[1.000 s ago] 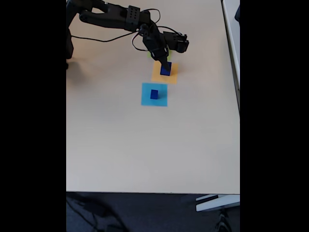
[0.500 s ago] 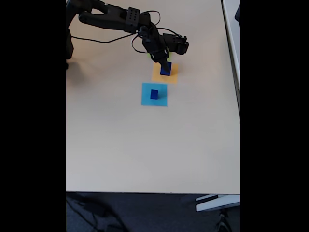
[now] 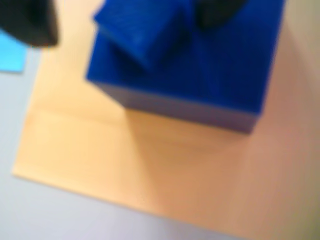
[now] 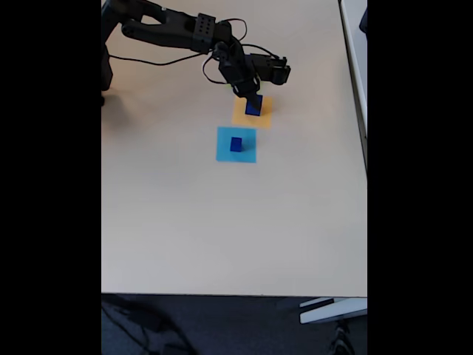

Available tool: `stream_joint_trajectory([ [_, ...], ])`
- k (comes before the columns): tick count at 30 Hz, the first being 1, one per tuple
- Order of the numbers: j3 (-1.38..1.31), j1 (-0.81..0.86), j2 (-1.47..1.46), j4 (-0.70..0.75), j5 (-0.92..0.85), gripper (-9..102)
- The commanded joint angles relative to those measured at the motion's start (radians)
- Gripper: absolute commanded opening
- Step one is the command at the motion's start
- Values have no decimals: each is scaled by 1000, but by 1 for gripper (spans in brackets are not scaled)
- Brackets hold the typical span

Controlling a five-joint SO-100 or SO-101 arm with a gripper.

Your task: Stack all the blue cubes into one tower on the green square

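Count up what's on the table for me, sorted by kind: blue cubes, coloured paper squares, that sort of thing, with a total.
Blue cubes: 3. A small one sits on a large one on the orange square; another is on the light-blue square.
Coloured paper squares in clear sight: 2, orange and light-blue.
Robot arm: 1, its gripper over the orange square.
Total: 6.

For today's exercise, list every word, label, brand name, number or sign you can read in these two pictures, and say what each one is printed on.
None can be read.
The blue cubes and, the orange square and the light-blue square have plain surfaces in both views.
The table is unmarked.
The arm and pincer are too small and dark in the fixed view to tell whether they carry any marking.
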Motion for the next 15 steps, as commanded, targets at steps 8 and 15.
stream_joint_trajectory([
  [8,-67,11,14,-6,-14,8],
  [15,-67,12,15,-6,-21,7],
])
